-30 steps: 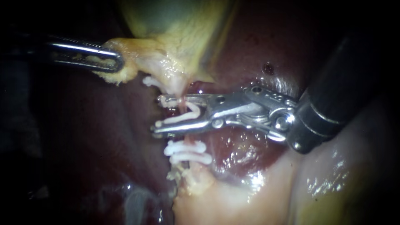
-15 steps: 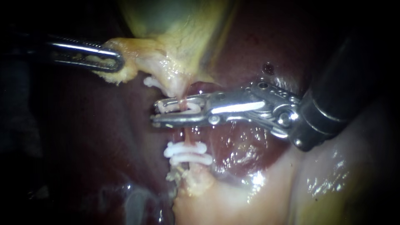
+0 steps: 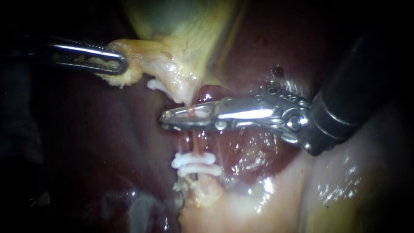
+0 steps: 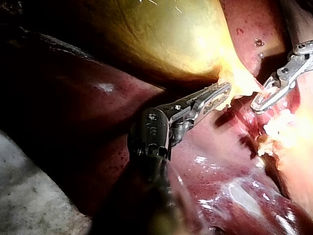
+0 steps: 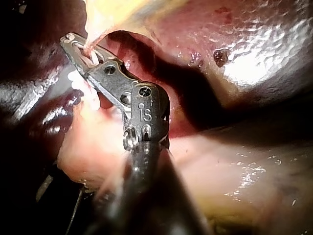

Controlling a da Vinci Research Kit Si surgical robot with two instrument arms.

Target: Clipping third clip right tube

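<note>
Claw of the right instrument [image 3: 183,117] has closed: a second ago it stood wide with a white clip straddling the tube [image 3: 195,144]; now it is clamped on that tube just under the gallbladder [image 3: 181,39], the clip squeezed almost out of sight. Lower on the same tube sit two clips [image 3: 196,164]. The left instrument's claw [image 3: 114,64] keeps the gallbladder's pale edge clamped. The clip looks set; letting go seems next.
</note>
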